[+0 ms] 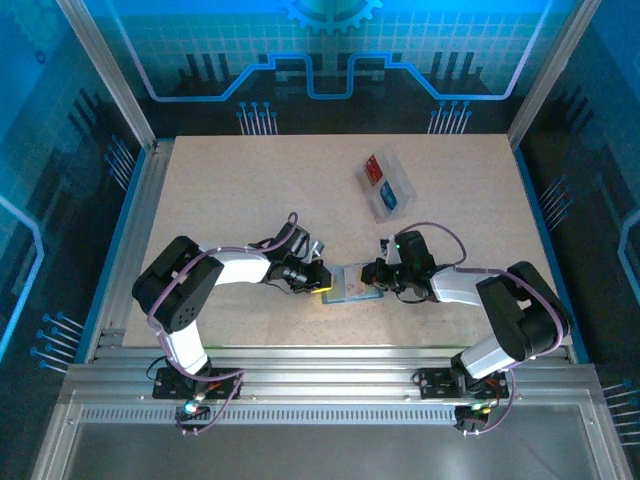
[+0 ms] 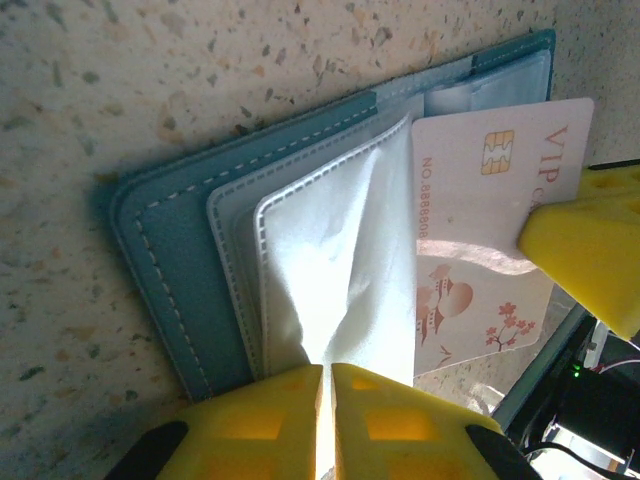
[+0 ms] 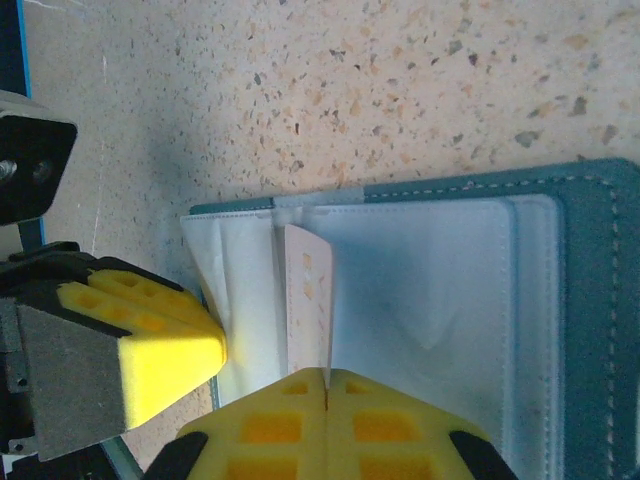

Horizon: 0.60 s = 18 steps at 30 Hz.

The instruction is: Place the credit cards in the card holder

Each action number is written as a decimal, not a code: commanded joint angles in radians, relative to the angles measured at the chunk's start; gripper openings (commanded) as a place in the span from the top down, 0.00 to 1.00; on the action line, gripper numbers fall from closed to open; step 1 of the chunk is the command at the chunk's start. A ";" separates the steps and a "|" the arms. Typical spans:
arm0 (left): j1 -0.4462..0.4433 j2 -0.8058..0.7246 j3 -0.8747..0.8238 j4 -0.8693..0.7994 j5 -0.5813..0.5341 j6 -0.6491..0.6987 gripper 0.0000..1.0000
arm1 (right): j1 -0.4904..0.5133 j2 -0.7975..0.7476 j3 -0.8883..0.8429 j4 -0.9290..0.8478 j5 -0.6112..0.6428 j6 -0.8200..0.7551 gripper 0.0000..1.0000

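Currently one card holder lies open between two pincers. The left gripper pinches its white pocket leaf, and the right gripper clamps one pale card against that leaf. One red card and one blue card sit in the clear tray.

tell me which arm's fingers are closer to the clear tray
Right. The right fingers sit almost straight in front of the clear tray, at the card holder's right edge; the left fingers are farther left, at its other edge.
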 commanded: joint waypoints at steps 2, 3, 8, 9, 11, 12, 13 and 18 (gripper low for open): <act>-0.005 0.033 0.008 -0.054 -0.034 0.015 0.87 | 0.012 0.046 -0.006 0.027 0.004 0.035 1.00; -0.005 0.033 0.008 -0.054 -0.035 0.015 0.87 | 0.013 0.051 -0.008 0.043 -0.003 0.044 1.00; -0.005 0.033 0.008 -0.056 -0.035 0.015 0.87 | 0.011 0.068 -0.013 0.098 -0.025 0.091 1.00; -0.005 0.033 0.008 -0.057 -0.034 0.014 0.87 | 0.011 0.072 -0.011 0.102 -0.027 0.096 1.00; -0.005 0.033 0.008 -0.059 -0.035 0.013 0.87 | 0.011 0.082 -0.011 0.114 -0.038 0.106 1.00; -0.005 0.033 0.008 -0.058 -0.037 0.015 0.87 | 0.011 0.086 -0.014 0.123 -0.043 0.113 1.00; -0.005 0.033 0.009 -0.059 -0.036 0.015 0.87 | 0.011 0.091 -0.017 0.130 -0.048 0.119 1.00; -0.005 0.033 0.010 -0.063 -0.039 0.015 0.87 | 0.011 0.085 -0.042 0.143 -0.061 0.129 1.00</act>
